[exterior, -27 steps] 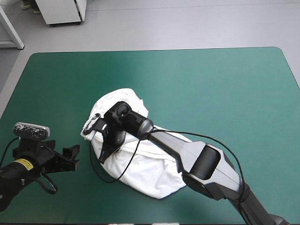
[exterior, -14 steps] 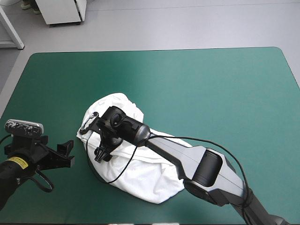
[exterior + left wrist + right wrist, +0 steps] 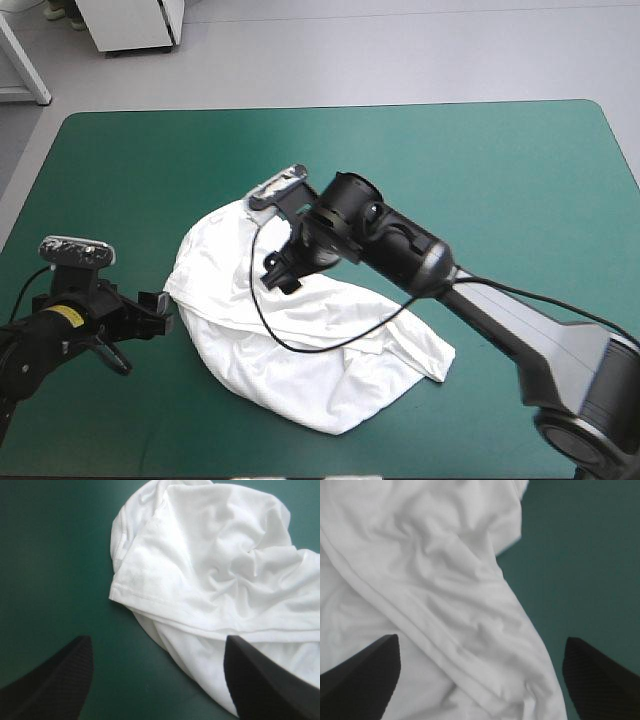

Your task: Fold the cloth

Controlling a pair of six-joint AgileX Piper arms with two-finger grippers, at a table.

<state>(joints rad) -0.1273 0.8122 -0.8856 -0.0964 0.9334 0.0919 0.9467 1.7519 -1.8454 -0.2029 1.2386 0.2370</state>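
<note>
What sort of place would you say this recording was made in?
Probably a robotics lab workbench: a table with a teal-green cover, two robot arms whose left gripper and right gripper both stand open, and a crumpled white T-shirt laid out as the practice item.

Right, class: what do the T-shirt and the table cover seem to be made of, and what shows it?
T-shirt: thin soft cloth, likely cotton knit, matte; it crumples and has a stitched hem. Cover: smooth matte teal-green sheet, material unclear; no weave shows.
</note>
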